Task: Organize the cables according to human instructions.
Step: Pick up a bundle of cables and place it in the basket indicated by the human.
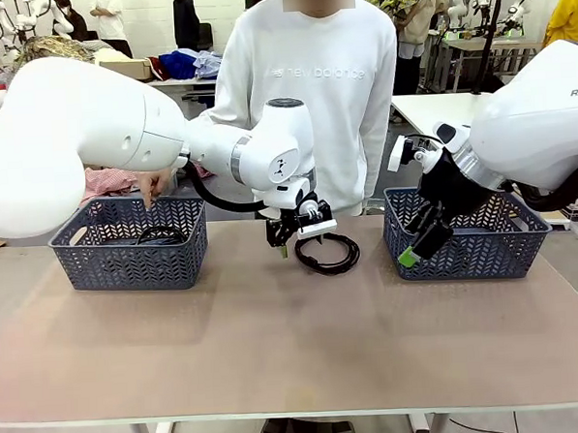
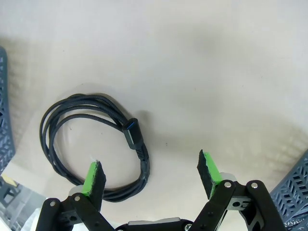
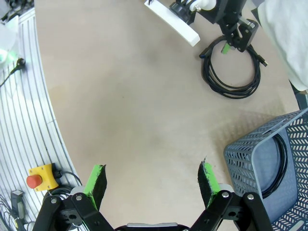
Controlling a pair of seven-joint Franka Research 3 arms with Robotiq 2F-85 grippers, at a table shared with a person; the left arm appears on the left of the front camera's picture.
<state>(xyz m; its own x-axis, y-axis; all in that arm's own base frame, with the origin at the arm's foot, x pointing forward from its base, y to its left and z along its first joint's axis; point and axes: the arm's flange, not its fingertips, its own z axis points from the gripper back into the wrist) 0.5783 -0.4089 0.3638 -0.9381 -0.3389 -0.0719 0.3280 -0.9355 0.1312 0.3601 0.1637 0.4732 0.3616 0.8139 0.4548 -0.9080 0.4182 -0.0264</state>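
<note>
- One legible mark: "new balance" on the person's white sweatshirt (image 1: 306, 75).
- Beige table (image 1: 276, 343); workshop background.
- Coiled cable (image 1: 327, 254) lies at 12 o'clock of table centre, between two grey baskets (image 1: 131, 246).
- Left gripper (image 2: 150, 174) wide, empty, above it.
- Right gripper (image 3: 150, 179) wide, empty.

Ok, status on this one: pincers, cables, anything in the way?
Left pincer open, low over coiled cable mid-table. Right pincer open, empty. Cable inside left basket; person's hand at its rim.
</note>
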